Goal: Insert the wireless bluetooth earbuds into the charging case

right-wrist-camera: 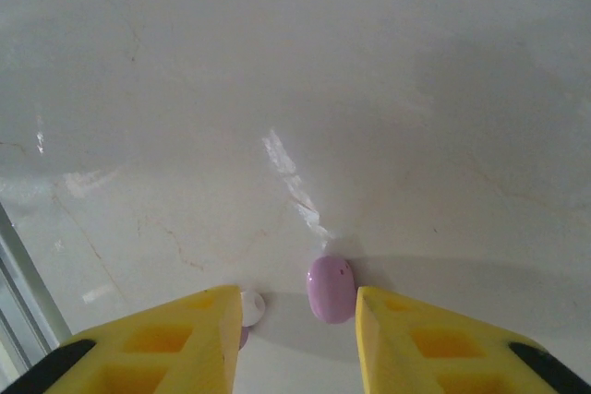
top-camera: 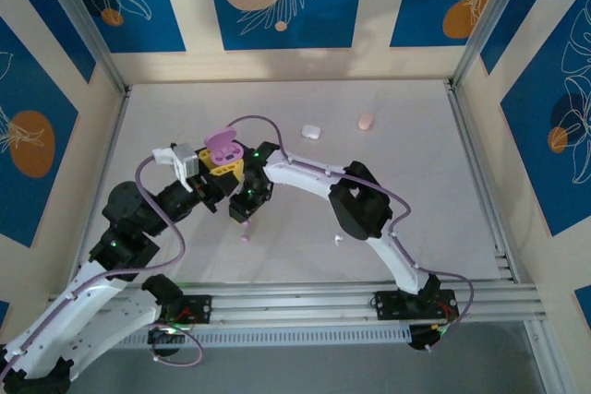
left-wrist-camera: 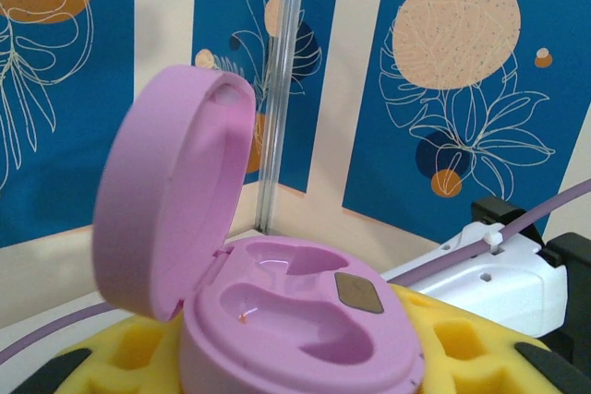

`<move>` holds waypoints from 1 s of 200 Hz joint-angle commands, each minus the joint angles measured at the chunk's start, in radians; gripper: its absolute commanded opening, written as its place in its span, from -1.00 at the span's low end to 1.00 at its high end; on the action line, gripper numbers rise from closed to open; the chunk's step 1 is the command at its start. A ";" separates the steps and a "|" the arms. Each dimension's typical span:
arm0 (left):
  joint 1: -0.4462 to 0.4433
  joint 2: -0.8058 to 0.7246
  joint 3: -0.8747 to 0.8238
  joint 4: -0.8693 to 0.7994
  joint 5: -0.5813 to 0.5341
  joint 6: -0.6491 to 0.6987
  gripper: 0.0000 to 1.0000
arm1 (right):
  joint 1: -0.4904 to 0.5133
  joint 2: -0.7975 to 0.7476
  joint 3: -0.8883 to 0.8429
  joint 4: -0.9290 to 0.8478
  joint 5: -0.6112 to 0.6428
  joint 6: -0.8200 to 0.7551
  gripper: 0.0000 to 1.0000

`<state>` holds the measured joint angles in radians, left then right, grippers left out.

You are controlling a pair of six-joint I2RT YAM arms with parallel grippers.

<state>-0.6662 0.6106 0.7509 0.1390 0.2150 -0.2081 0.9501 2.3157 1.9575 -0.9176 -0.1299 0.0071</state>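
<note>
- Left gripper [top-camera: 220,161]: clamped on the purple case [left-wrist-camera: 295,329] and holding it raised, with the opening up. The lid [left-wrist-camera: 171,200] is swung back to the left. Both wells [left-wrist-camera: 305,306] look empty.
- Right gripper [right-wrist-camera: 295,320]: points down at the table [right-wrist-camera: 277,89], jaws spread and pinching nothing. It is the nearer arm for the pickup, and the case is close by on its left.
- Purple-and-white bud [right-wrist-camera: 251,306]: on the table against the inner edge of the left-hand jaw in the wrist view. It is likely to be nudged when the jaws close.
- Purple bud [right-wrist-camera: 331,289]: on the table in the gap between the jaws, nearer the right-hand one; contact cannot be told. Its long axis runs with the jaws, so they would close across its narrow width.
- Surface: smooth, glossy and hard, so a bud may skid.
- Room: the white case [top-camera: 310,132] and peach case [top-camera: 366,122] lie fairly close together, at the back near the middle.
</note>
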 commanded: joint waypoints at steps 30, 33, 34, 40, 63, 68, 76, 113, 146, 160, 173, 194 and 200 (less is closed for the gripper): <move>-0.008 -0.001 0.021 0.022 0.000 -0.011 -0.37 | 0.024 0.068 0.100 -0.089 0.038 -0.059 -0.23; -0.008 -0.001 0.021 0.022 0.000 -0.012 -0.37 | 0.025 0.072 0.102 -0.093 0.039 -0.062 -0.23; -0.008 -0.002 0.020 0.022 0.000 -0.012 -0.37 | 0.025 0.072 0.104 -0.093 0.040 -0.063 -0.23; -0.008 -0.001 0.021 0.022 0.001 -0.011 -0.37 | 0.026 0.078 0.110 -0.097 0.042 -0.064 -0.23; -0.008 0.004 0.019 0.023 0.004 -0.012 -0.37 | 0.033 0.095 0.127 -0.113 0.056 -0.072 -0.23; -0.007 0.005 0.020 0.024 0.006 -0.013 -0.37 | 0.035 0.096 0.128 -0.113 0.060 -0.072 -0.23; -0.007 0.006 0.019 0.024 0.007 -0.014 -0.37 | 0.036 0.100 0.129 -0.114 0.065 -0.074 -0.23; -0.008 0.008 0.019 0.025 0.009 -0.016 -0.37 | 0.048 0.104 0.126 -0.121 0.092 -0.088 -0.27; -0.007 0.009 0.019 0.025 0.011 -0.018 -0.37 | 0.058 0.106 0.117 -0.125 0.119 -0.099 -0.33; -0.008 0.011 0.019 0.025 0.010 -0.019 -0.37 | 0.058 0.108 0.111 -0.123 0.126 -0.100 -0.35; -0.009 0.013 0.019 0.027 0.012 -0.021 -0.37 | 0.058 0.107 0.107 -0.119 0.135 -0.091 -0.37; -0.008 0.018 0.019 0.028 0.014 -0.023 -0.36 | 0.056 0.105 0.104 -0.127 0.151 -0.067 -0.44; -0.008 0.020 0.019 0.028 0.014 -0.023 -0.36 | 0.053 0.104 0.101 -0.128 0.158 -0.054 -0.46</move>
<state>-0.6662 0.6292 0.7509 0.1398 0.2157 -0.2119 1.0019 2.4020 2.0563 -1.0134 0.0017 -0.0738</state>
